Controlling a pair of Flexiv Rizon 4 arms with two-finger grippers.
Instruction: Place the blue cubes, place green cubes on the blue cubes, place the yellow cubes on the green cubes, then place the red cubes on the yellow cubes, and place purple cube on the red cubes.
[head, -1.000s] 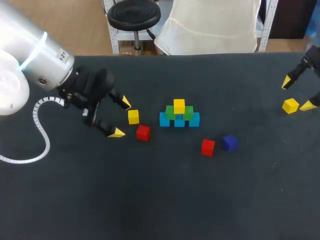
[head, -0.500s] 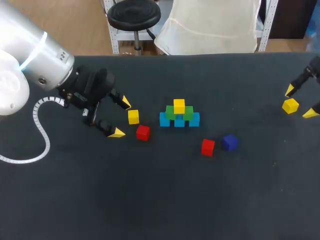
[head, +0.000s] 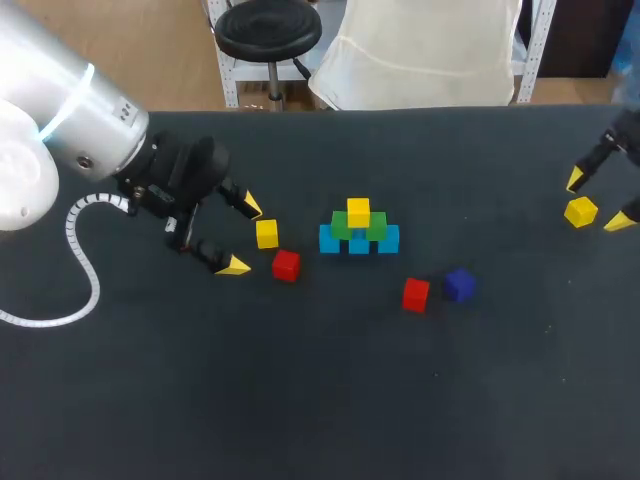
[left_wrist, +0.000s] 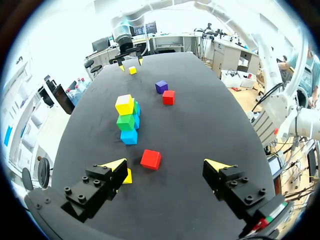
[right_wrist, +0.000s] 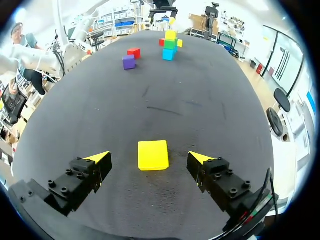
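Black surface (head: 300, 400), head view, blue-green-yellow stack (head: 358, 232) at its middle, left pincer (head: 243, 236) apart beside left yellow cube (head: 266, 233), right pincer (head: 596, 200) apart around right yellow cube (head: 580, 212), left wrist view, red cube (left_wrist: 150, 159) ahead between spread fingers (left_wrist: 114, 169), right wrist view, right yellow cube untouched between fingers.

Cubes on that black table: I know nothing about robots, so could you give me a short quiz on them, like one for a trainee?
1. True or false: the left gripper is shut on a cube.
2. Which colour is the top cube of the stack? A red, B yellow, C purple.
3. How many red cubes lie loose on the table?

Key: 1 false, its fingers are wide open. 2 B. 3 two.
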